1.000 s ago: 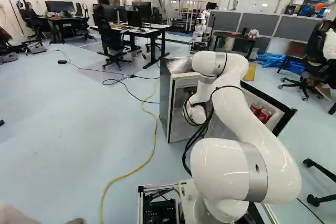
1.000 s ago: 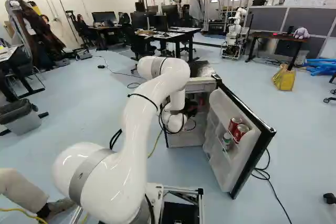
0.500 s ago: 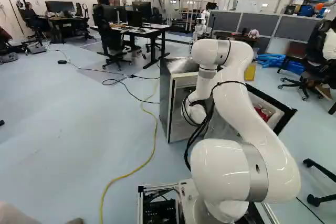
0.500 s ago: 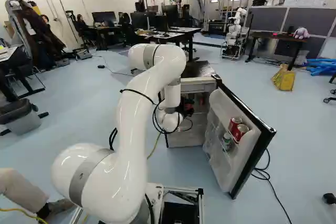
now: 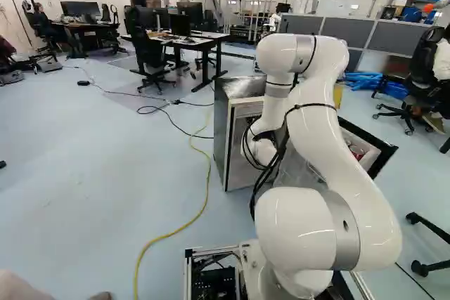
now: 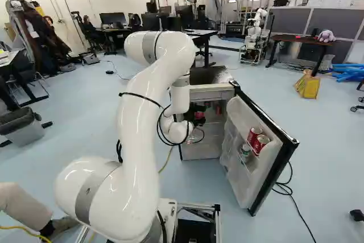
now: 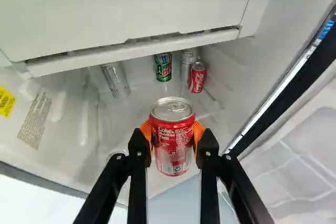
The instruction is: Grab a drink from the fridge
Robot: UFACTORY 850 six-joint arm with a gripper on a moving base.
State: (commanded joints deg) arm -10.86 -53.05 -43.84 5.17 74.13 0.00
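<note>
In the left base view, your arm [image 5: 344, 173] rises right of the middle and reaches to the front of the fridge [image 5: 221, 131]. The fridge door [image 5: 380, 147] stands open on the right, partly hidden by your arm. A yellow cable [image 5: 207, 184] runs along the floor to the left, and a black office chair [image 5: 146, 50] stands farther off by a desk.

In the right base view, you see your gripper [image 6: 199, 116] at the fridge's open front, with the red drink can at its fingers. To the right, the door's shelf carries two red cans [image 6: 261, 142] and a green and white can [image 6: 245, 151]. Far off stands another robot [image 6: 254, 35]; right of it, a yellow bag [image 6: 308, 85] sits on the floor.

In the wrist view, your gripper has the red drink can [image 7: 172, 137] pinched from both sides between its orange pads, top rim facing you. Past it, inside the fridge, stand a green can [image 7: 163, 67], a smaller red can [image 7: 197, 78] and a silver can [image 7: 187, 62]. You can't tell whether the held can touches anything beneath.
</note>
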